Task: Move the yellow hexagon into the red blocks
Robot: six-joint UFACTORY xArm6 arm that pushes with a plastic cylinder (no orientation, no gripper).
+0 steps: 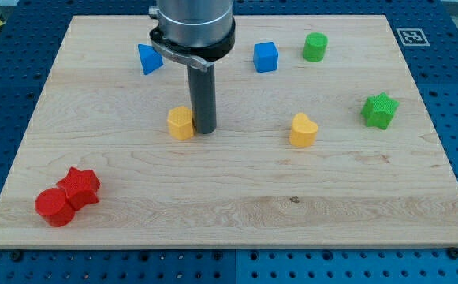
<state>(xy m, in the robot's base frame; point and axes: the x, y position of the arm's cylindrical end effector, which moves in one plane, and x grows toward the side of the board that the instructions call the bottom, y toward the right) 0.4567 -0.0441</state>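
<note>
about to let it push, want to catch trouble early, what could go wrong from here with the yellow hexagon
1. My tip sits on the view's right of the yellow hexagon, not up and right of it, so a push may send it straight left, missing the red blocks at bottom left.
2. An off-centre push could let the hexagon slip round the rod.
3. A hard arrival could knock the red star and red cylinder apart, near the board edge.

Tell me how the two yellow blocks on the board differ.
The yellow hexagon has flat facets; the yellow heart has a rounded, notched top. The hexagon sits at the view's left of centre, right beside my tip; the heart sits apart at the view's right, with nothing next to it. Both are yellow, of similar size, resting on the wooden board.
</note>
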